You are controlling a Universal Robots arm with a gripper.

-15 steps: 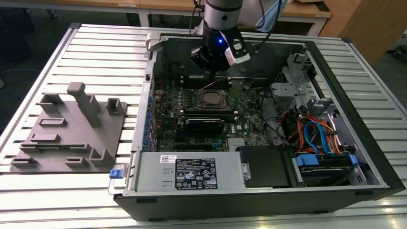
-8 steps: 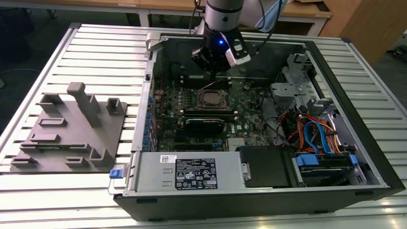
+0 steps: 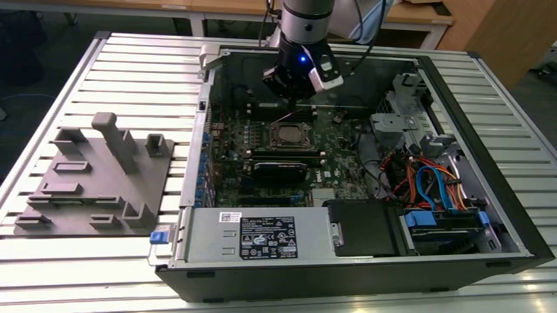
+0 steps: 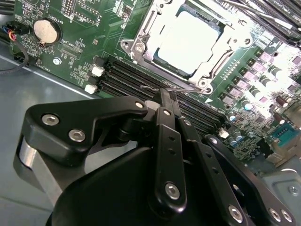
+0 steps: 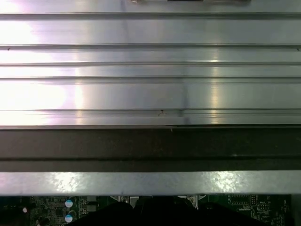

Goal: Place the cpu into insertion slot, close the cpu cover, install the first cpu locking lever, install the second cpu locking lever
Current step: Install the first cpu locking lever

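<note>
The cpu (image 4: 188, 40) sits in the insertion slot (image 4: 141, 44), cpu cover (image 4: 214, 59) down; the tool (image 4: 167, 96), fingers together, nears a thin locking lever (image 4: 157, 88) at centre frame.

The white label (image 3: 228, 217) and black sticker (image 3: 267, 238) on the power supply (image 3: 252, 238) carry illegible print.

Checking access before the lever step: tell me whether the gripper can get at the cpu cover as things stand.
Probably yes. The gripper hangs just beside the cpu cover, which lies flat over the cpu, with nothing standing between them inside the open case.
</note>
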